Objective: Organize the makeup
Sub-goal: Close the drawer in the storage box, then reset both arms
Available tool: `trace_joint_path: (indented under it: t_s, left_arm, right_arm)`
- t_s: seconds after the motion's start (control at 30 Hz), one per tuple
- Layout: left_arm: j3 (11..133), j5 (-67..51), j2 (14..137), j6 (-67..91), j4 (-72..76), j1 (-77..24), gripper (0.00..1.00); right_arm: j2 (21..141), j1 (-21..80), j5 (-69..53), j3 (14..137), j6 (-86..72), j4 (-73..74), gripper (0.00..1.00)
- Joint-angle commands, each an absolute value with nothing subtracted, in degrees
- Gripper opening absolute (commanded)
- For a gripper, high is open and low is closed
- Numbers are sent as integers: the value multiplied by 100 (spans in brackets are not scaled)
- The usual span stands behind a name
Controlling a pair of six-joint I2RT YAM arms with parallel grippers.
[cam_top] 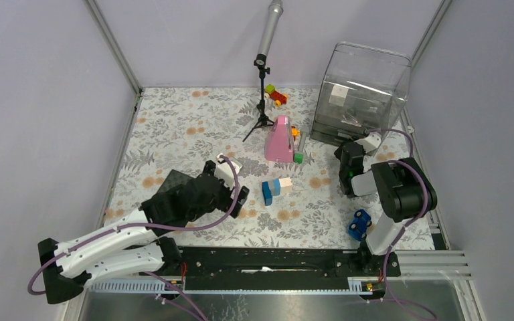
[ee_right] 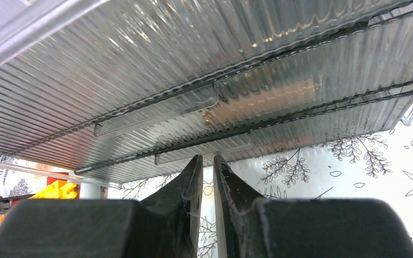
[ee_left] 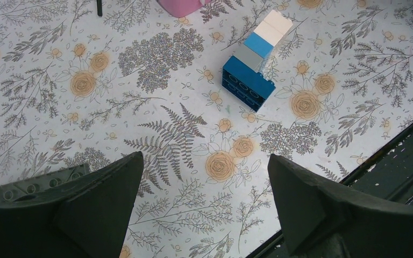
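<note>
Two slim clear handles face the right pincer [ee_right: 207, 161], one above the other on the ribbed front of the clear plastic drawer box [cam_top: 361, 87]. The pincer's fingers are pinched almost together with nothing between them, tips just in front of the lower drawer handle [ee_right: 204, 149]; whether they touch it, I can't tell. My read: this is the drawer-opening step. To do it well, spread the fingers a little, take the handle's lip between them, close firmly and draw straight back, level with the table. The box looks light (it may slide with the pull), so slow and steady is the call. On the other side, the left pincer [ee_left: 204, 161] hangs wide open and empty above the flower-printed tablecloth [ee_left: 156, 70], with a stack of blue, grey and white toy blocks [ee_left: 255, 56] ahead of it. The makeup? None that I can make out: the flat dark square [cam_top: 172, 179] on the cloth is a studded toy building plate, partly hidden by the left arm and well apart from the drawer box. Whatever sits inside the box is too blurred to name. Writing: none readable anywhere, no brand, no label.
</note>
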State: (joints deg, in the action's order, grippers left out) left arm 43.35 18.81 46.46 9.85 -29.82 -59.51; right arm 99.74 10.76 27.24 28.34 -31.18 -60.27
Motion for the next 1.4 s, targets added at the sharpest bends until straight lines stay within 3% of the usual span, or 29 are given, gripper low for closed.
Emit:
trace_joint_path:
  t_s: [0.0,0.3,0.43,0.5,0.63,0.73,0.9,1.0,1.37]
  left_arm:
    - [4336,1825,4502,914,-2702,-5915,96]
    - [4167,1930,4011,947,-2512,-5838,99]
    - [4063,2083,3615,992,-2375,-5819,99]
    - [4010,2272,3423,1042,-2320,-5812,99]
    - [3988,2648,3115,1328,-2324,-5810,99]
    - [4164,2743,3019,1741,-2625,-5810,99]
    - [4127,3134,2708,2332,-3004,-5810,99]
    - [4012,3287,2597,2420,-2987,-5810,99]
    - [4126,3701,3026,2485,-3173,-5810,99]
  right_arm:
    - [9733,1090,2654,2948,-2923,-6305,20]
    - [7481,1091,1053,2712,-3317,-4007,24]
    - [6252,1090,290,3014,-3255,-2091,30]
    - [5670,1089,38,3320,-3178,-945,36]
    - [4660,1092,-464,3892,-2896,920,63]
    - [4117,1090,-642,4205,-2656,1909,76]
    - [3419,1091,-716,4299,-2228,2702,87]
    - [3080,1086,-514,4155,-2113,2909,99]
    - [2424,1090,496,3966,-2085,3211,100]
